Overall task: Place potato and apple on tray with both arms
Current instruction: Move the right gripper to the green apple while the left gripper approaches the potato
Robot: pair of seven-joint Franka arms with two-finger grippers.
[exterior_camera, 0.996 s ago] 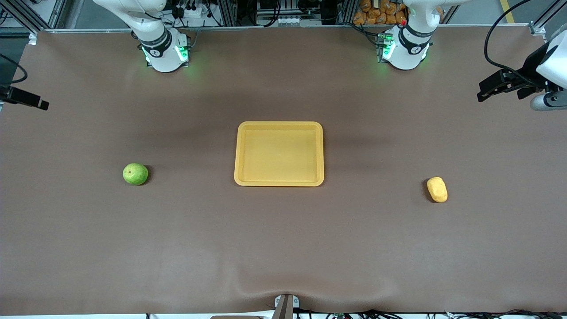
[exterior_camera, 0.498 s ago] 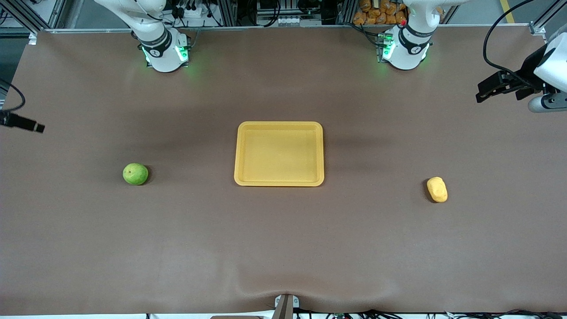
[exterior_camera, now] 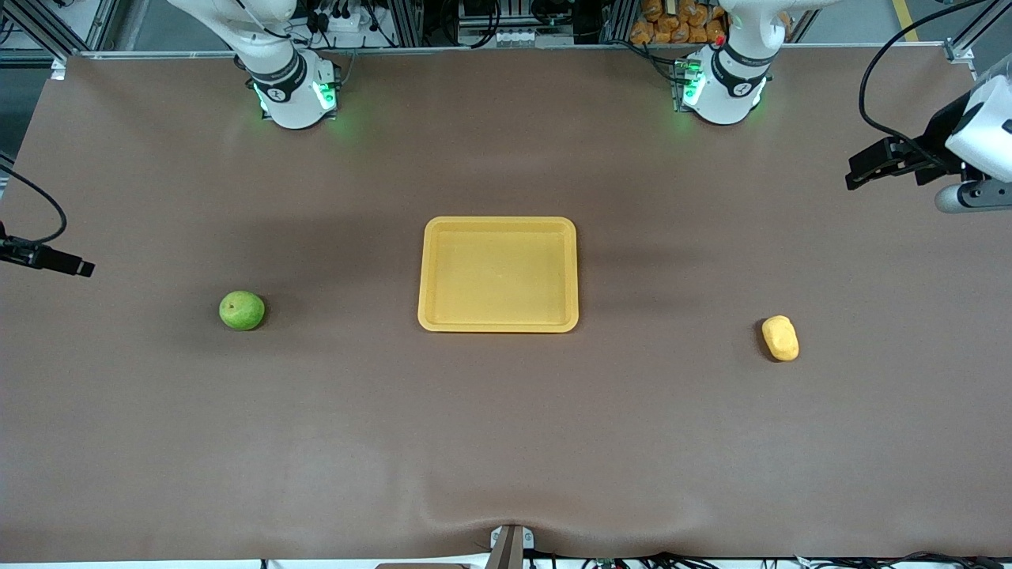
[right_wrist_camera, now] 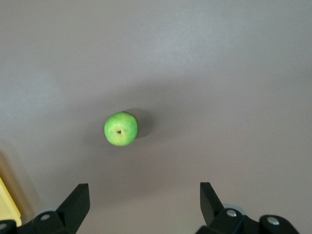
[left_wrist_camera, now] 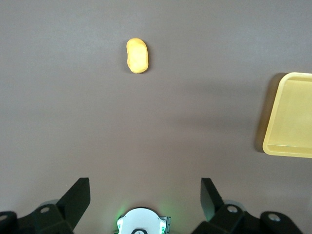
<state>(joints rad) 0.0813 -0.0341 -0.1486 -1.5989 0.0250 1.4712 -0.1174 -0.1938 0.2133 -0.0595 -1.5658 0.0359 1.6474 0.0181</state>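
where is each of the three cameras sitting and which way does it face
Front view: high across the table, facing both arm bases; shows the tray, apple and potato.
Left wrist view: on the left arm, looking down at the potato past its open fingers.
Right wrist view: on the right arm, looking down at the apple past its open fingers.
Both wrist views catch an edge of the tray.

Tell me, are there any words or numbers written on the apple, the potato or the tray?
None can be read. The apple, the potato and the tray are all plain. Each arm's black band near its base, right arm and left arm, carries small white marks, too small to read.
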